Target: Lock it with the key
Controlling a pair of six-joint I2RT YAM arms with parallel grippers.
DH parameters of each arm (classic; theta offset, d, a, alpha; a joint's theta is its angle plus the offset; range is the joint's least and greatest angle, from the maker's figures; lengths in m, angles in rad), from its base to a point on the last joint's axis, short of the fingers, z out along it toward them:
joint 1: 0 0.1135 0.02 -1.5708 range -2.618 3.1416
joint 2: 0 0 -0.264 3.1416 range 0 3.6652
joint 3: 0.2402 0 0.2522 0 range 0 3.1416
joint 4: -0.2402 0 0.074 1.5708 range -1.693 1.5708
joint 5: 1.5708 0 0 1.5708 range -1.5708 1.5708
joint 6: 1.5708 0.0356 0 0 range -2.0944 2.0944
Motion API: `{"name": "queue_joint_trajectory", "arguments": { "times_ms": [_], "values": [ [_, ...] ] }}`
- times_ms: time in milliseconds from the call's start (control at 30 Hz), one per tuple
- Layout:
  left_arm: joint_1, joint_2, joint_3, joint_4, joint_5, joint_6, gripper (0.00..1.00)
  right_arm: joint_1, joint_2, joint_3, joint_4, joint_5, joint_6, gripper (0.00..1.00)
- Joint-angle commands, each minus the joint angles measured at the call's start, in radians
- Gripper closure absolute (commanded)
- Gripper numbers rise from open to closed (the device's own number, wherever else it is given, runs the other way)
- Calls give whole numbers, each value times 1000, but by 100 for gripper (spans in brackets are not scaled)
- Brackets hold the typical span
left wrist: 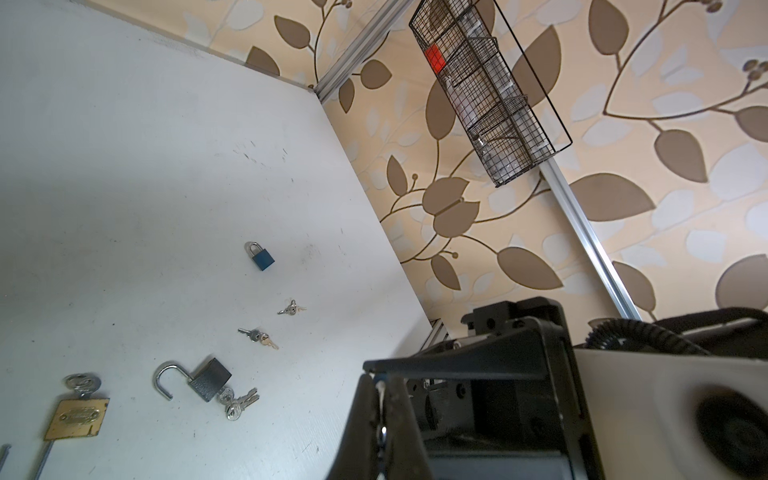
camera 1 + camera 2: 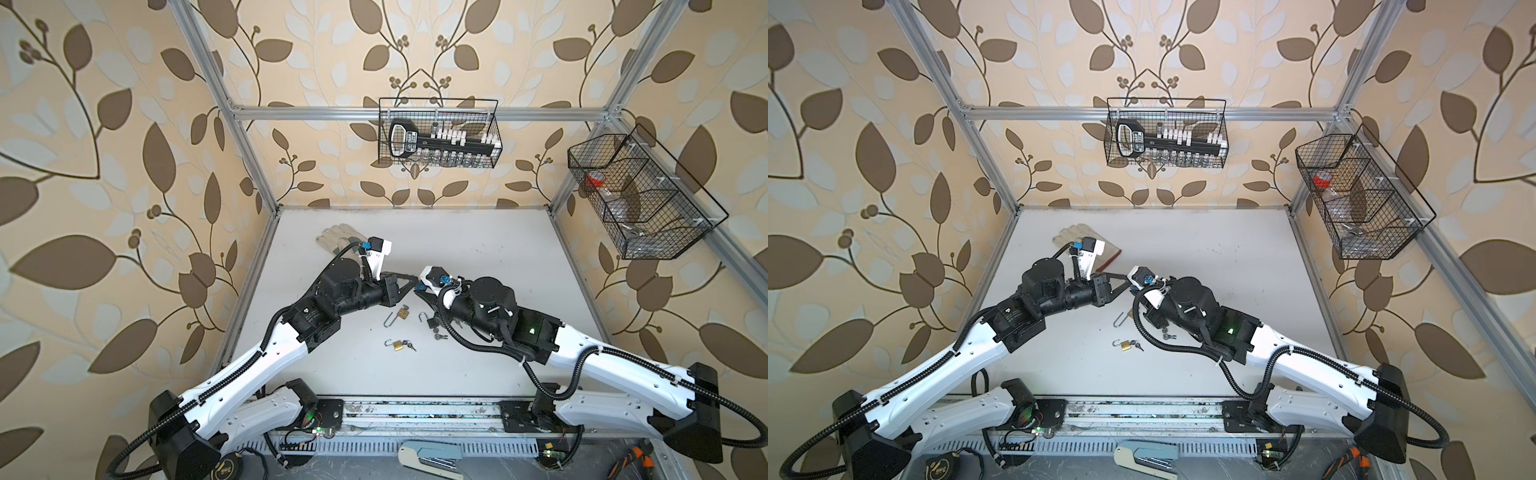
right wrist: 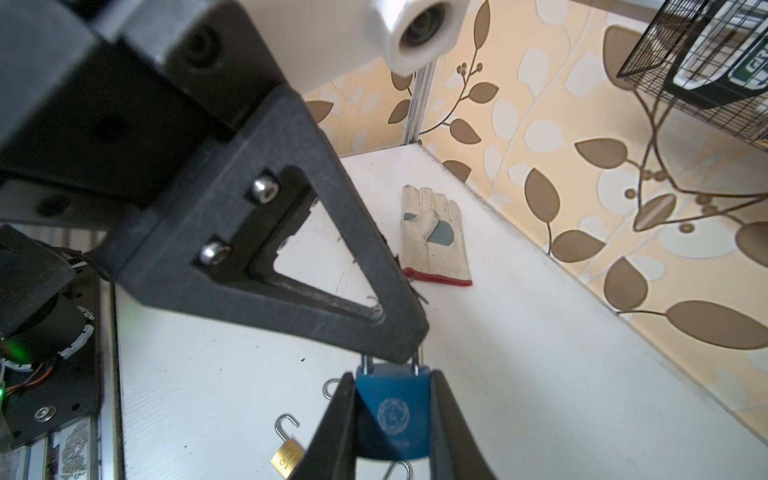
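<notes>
Jaws of the left hand [image 1: 379, 384] stood narrow with a sliver of bright metal between them. Its tip sat on the shackle of the blue metal padlock [image 3: 390, 415]. The padlock was held clear of the white worktop [image 2: 478, 257], between both hands. The right hand [image 3: 391, 380] gripped the blue body, one jaw per side. Beneath the hands lay an open-shackled brass padlock [image 2: 401, 313]. Some small silver keys [image 2: 438, 334] lay under the right hand's wrist.

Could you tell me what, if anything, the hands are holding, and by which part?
A blue metal padlock: the right hand grips its body by the sides, the left hand pinches its silver shackle.
</notes>
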Motion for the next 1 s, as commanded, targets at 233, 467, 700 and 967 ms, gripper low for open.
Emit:
{"name": "queue_joint_trajectory", "arguments": {
  "times_ms": [233, 467, 700, 967],
  "values": [
    [30, -60, 93, -417, -328, 152, 11, -332, 109, 18, -260, -96, 74, 100],
    [136, -93, -77, -359, -232, 56, 1, -494, 382, 102, -384, -203, 79, 100],
    [178, -140, -202, -309, -207, -24, 1, -512, 575, 161, -384, -161, 47, 100],
    [182, -164, -214, -338, -215, -17, 1, -524, 703, 217, -399, -123, 35, 98]
  ]
}}
